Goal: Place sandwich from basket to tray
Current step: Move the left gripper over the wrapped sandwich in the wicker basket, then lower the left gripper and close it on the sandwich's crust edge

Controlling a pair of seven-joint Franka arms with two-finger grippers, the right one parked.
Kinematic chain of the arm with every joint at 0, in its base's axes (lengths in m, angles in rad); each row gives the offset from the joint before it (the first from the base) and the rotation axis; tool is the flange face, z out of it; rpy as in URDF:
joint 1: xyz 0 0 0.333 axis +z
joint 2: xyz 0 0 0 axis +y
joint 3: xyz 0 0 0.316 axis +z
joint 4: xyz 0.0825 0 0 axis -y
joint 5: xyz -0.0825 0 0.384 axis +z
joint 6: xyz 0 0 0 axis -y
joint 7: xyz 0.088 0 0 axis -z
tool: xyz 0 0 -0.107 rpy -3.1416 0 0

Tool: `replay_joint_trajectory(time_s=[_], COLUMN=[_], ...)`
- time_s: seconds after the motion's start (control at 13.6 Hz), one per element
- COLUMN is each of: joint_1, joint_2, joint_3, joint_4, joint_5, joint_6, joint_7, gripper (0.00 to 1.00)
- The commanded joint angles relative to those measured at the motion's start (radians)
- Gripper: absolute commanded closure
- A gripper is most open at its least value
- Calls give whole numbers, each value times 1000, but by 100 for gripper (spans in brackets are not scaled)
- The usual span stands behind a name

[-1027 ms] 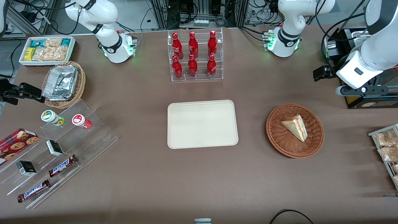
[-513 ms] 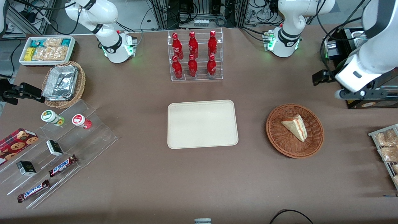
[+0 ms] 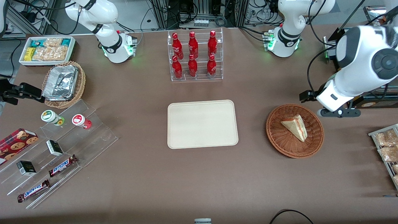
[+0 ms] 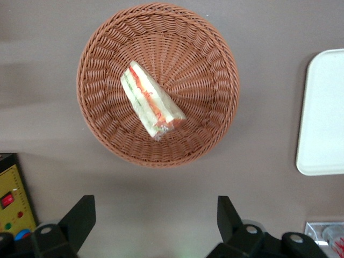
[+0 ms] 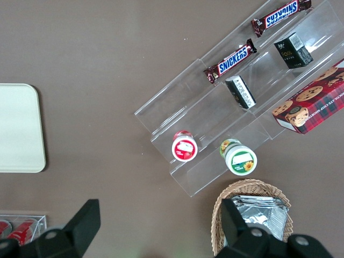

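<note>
Gripper [image 4: 156, 215] position: above the table, beside the basket [image 3: 281, 140] at the rim farther from the front camera, clear of the wicker. Its two fingers [image 4: 80, 217] are spread wide apart with nothing between them.

Change from the earlier frames: the left arm has come down with hardly any sideways movement and now hangs well above the level of the basket rim; one second ago it was higher up, over nearly the same spot.

Sandwich [image 3: 295, 126] position: unchanged. It lies in the basket, roughly at the centre, with the red, green and white filling layers [image 4: 142, 94] visible along one long side in the left wrist view.

Tray [image 3: 202, 124] position: unchanged. It lies flat on the table, toward the parked arm's end from the basket and well apart from it, with a bare surface.
</note>
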Motion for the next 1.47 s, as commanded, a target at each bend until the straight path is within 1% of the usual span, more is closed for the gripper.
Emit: replay_joint_trajectory(time_s=[0.0,0.22,0.44,0.51,0.73,0.81,0.88,1.1,1.39], joint_1=[-8,-6,-5,-5,-6,-6,-6,-5,18], joint_2=[43,89,114,114,142,148,149,145,139], joint_3=[6,7,9,9,7,7,7,9,9], joint_4=[-42,-45,-93,-111,-117,-119,-119,-142,-211], joint_5=[8,8,6,6,5,5,5,5,5], joint_6=[82,121,210,242,280,290,297,325,420], joint_7=[-64,-75,-144,-212,-530,-597,-625,-635,-636], gripper=[0,0,0,0,0,0,0,0,0])
